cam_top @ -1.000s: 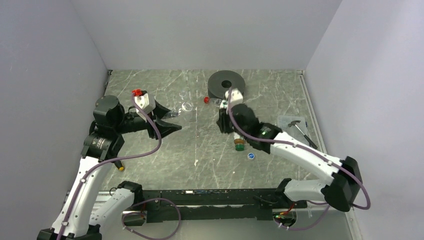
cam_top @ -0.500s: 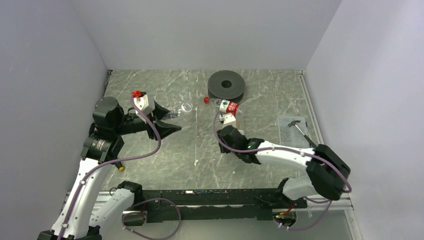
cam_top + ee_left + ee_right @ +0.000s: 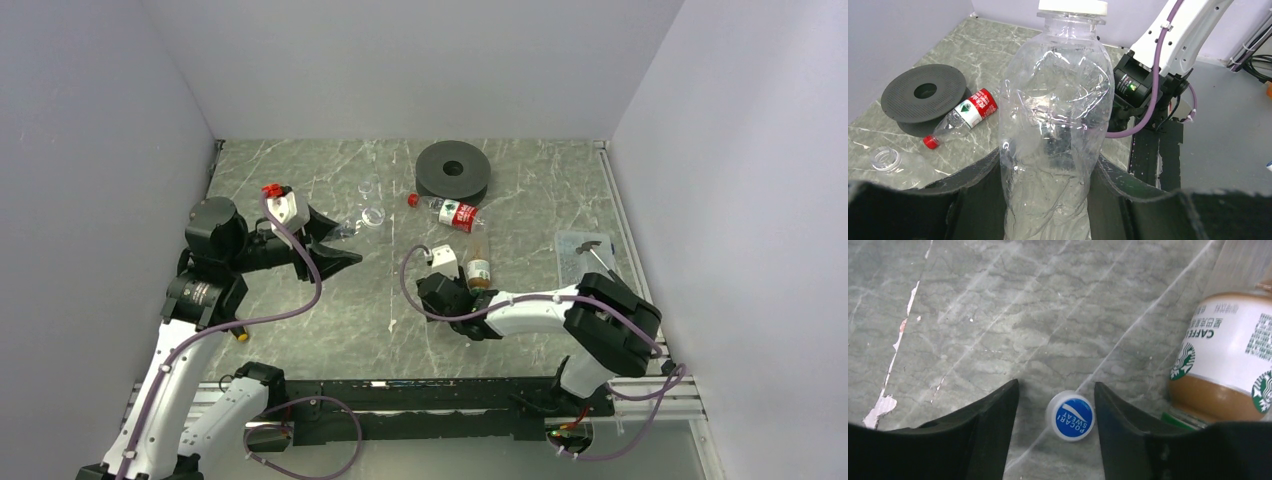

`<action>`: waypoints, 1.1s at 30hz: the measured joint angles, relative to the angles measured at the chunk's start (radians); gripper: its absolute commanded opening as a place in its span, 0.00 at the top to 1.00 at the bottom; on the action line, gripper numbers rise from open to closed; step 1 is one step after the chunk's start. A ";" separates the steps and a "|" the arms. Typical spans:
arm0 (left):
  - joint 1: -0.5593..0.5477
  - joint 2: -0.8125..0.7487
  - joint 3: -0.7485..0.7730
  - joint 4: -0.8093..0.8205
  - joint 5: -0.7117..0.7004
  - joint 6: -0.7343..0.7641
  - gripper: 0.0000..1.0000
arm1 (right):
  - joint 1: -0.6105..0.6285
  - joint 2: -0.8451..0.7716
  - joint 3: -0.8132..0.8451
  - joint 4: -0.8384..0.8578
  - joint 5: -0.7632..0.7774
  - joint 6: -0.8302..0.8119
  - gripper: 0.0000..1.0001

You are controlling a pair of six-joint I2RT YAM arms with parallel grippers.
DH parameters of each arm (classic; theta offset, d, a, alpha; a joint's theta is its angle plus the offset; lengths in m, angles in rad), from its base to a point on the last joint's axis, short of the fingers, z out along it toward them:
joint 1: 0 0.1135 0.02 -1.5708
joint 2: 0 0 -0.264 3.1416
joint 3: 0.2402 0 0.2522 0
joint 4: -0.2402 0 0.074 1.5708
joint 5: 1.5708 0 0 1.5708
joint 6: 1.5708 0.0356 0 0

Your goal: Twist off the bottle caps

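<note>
Right arm was drawn back toward near edge; right gripper (image 3: 1056,385) was seen spread around loose blue cap (image 3: 1070,415), not touching. Amber bottle (image 3: 1233,360) lay just beside. Clear bottle (image 3: 1055,125) was pinched by left gripper (image 3: 1048,157): judged light, thin-walled, crushable; its cap already off.

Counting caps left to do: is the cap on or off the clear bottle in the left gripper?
Off: only a white rim sits on the neck of the clear bottle that the left gripper clamps.

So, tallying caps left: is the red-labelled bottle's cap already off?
No, the red cap sits on the neck of the red-labelled bottle.
</note>
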 measured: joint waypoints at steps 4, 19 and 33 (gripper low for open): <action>0.000 0.000 0.000 0.000 -0.003 -0.001 0.50 | 0.014 0.003 -0.002 0.015 0.009 0.019 0.20; 0.000 0.001 -0.058 0.008 -0.012 0.001 0.49 | 0.017 -0.487 0.298 -0.117 -0.177 -0.164 0.00; 0.000 0.000 -0.078 0.014 0.012 -0.001 0.48 | 0.017 -0.409 0.570 0.050 -0.475 -0.228 0.05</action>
